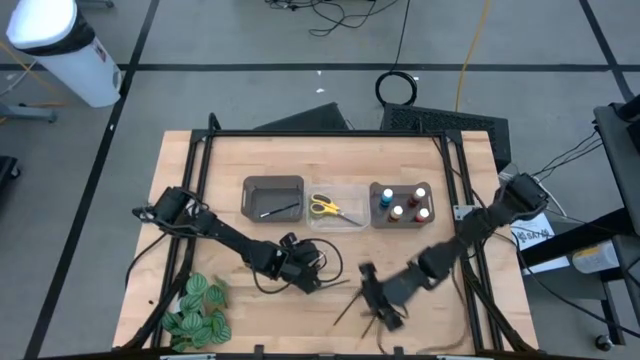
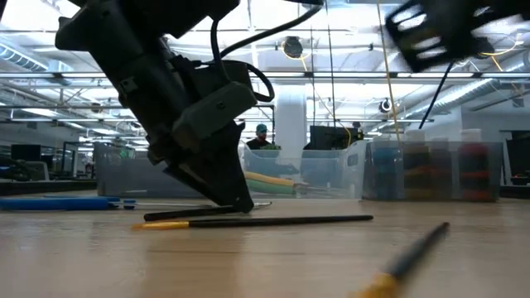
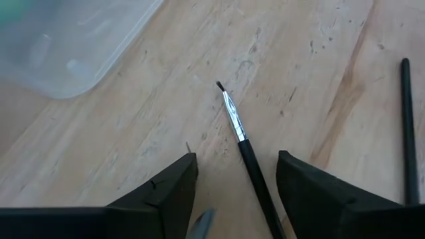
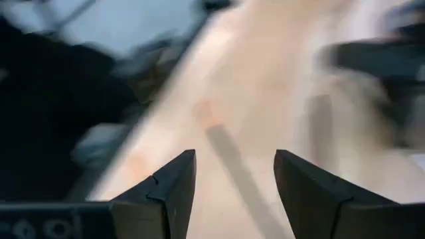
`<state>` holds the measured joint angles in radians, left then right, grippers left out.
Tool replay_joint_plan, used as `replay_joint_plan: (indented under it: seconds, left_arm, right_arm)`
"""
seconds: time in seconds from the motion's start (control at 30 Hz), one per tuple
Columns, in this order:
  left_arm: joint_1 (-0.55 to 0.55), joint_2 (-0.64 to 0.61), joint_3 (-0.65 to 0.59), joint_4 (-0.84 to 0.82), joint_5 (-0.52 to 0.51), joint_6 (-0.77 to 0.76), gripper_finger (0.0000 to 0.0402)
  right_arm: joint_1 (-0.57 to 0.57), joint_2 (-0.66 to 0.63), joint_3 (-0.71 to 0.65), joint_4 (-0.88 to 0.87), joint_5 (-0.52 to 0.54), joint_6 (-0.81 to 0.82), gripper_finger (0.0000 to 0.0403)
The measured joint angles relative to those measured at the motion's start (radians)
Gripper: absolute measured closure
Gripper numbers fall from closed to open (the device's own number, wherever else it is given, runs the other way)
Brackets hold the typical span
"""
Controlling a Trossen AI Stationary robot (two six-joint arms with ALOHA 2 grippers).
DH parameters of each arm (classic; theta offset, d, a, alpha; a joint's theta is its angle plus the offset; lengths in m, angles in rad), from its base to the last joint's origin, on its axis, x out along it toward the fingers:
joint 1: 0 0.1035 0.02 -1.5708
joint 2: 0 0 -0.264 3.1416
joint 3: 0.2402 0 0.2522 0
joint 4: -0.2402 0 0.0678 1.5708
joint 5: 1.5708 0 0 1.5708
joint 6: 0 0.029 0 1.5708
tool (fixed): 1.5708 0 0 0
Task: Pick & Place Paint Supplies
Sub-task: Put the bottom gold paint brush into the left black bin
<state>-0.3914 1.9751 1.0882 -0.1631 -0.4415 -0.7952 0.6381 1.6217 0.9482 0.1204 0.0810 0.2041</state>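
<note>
We saw a thin black paintbrush (image 3: 251, 162) with a silver ferrule and fine dark tip lying on the pale, grainy wooden table (image 3: 299, 60), between the left gripper (image 3: 236, 189)'s spread, empty matte fingers. The right gripper (image 4: 234, 189) hovered nearby, fingers parted around nothing.

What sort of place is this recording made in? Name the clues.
Probably a large robotics lab or workshop: a wooden table on a dark metal frame, cables across a taped grey floor, and rows of monitors under strip lights behind.
</note>
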Motion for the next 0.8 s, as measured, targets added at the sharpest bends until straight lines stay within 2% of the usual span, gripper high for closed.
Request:
replay_joint_plan:
  seconds: [0.17, 0.27, 0.4, 0.53, 0.6, 0.8]
  left_arm:
    - [0.000, 0.000, 0.000, 0.007, 0.003, -0.001, 0.0198]
    - [0.000, 0.001, 0.000, 0.012, -0.001, -0.001, 0.0199]
    - [0.003, 0.002, 0.000, 0.017, -0.003, -0.004, 0.0199]
    - [0.011, 0.001, 0.000, 0.020, 0.002, -0.005, 0.0199]
    - [0.014, 0.001, 0.000, 0.023, 0.003, -0.002, 0.0199]
    - [0.019, 0.002, 0.000, 0.034, 0.005, 0.009, 0.0199]
  right_arm:
    - [0.160, 0.051, 0.001, -0.016, 0.007, 0.036, 0.0227]
    - [0.211, 0.126, 0.001, -0.021, 0.083, 0.056, 0.0234]
    - [0.208, 0.229, 0.000, -0.018, 0.093, 0.091, 0.0236]
    - [0.197, 0.316, 0.005, -0.054, -0.024, 0.105, 0.0240]
    - [0.196, 0.356, 0.012, -0.097, -0.048, 0.106, 0.0246]
    - [0.158, 0.374, 0.005, -0.080, 0.027, 0.100, 0.0265]
